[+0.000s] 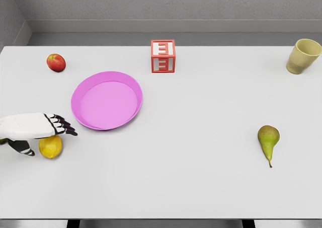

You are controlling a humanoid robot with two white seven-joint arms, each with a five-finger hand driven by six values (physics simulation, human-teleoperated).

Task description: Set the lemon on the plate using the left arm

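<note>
A yellow lemon lies on the white table near the left edge, below and to the left of the pink plate. My left hand comes in from the left edge and hovers right over the lemon, covering its top. Its dark-tipped fingers stretch out straight toward the plate's near rim and the thumb hangs down beside the lemon on its left. The fingers do not close around the fruit. The plate holds nothing. No right arm shows.
A red apple sits at the back left. Behind the plate stands a red and white cube. A beige cup is at the far right, and a green pear lies front right.
</note>
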